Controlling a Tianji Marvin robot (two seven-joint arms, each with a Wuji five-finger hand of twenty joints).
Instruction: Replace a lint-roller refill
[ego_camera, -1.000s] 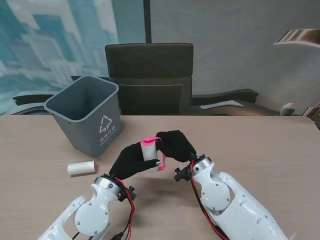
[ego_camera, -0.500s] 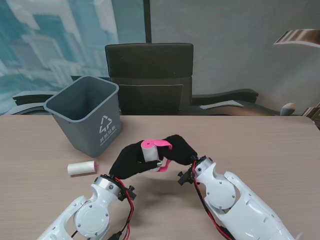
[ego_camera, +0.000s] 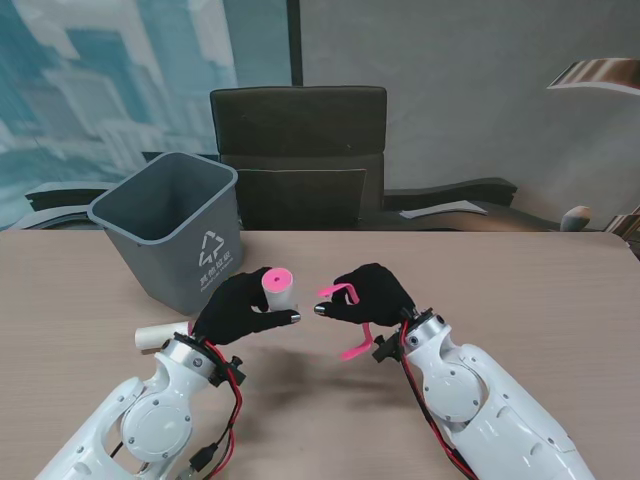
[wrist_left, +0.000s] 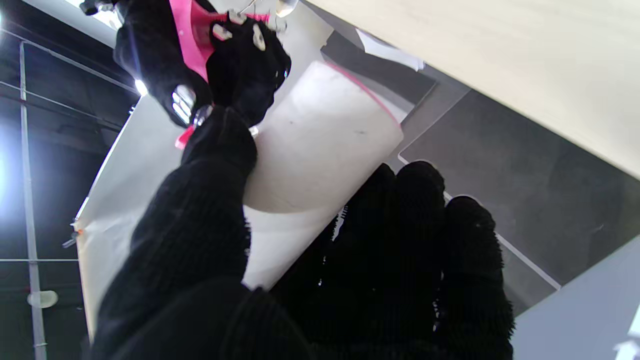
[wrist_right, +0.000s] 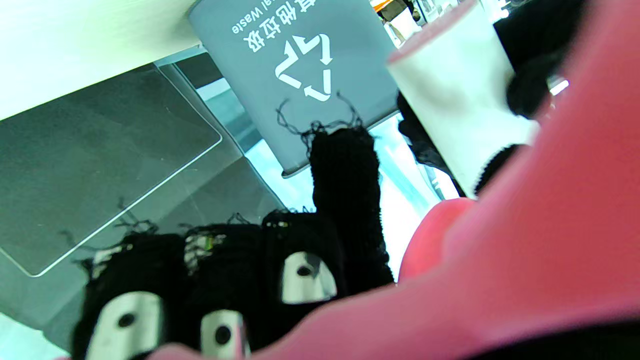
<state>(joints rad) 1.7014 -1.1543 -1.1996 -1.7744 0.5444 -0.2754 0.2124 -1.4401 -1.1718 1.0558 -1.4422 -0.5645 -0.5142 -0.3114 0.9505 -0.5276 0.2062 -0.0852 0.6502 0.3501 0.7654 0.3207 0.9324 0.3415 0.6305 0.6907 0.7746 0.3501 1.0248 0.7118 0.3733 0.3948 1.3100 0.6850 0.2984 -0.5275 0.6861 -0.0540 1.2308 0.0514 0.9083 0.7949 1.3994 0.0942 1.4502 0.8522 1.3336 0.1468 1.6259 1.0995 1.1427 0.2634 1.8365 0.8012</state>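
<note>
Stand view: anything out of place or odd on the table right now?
Nothing stands out. The left hand holds the used roll, the right hand the pink handle. The spare roll lies on its side by the bin, partly hidden.

In the stand view, the lower part of the white roll (ego_camera: 277, 290) is covered by the left hand (ego_camera: 237, 308), and the second roll (ego_camera: 158, 336) on the counter (ego_camera: 520, 290) is partly hidden behind the left wrist. The middle of the pink handle (ego_camera: 352, 322) is concealed inside the right hand (ego_camera: 368, 295); its hooked ends can be seen. In the right wrist view, the handle (wrist_right: 525, 240) is blurred and cut off by the frame edge, and the bin (wrist_right: 300, 75) is cropped. In the left wrist view, the roll's (wrist_left: 310, 155) near end is masked by dark fingers (wrist_left: 400, 240).
</note>
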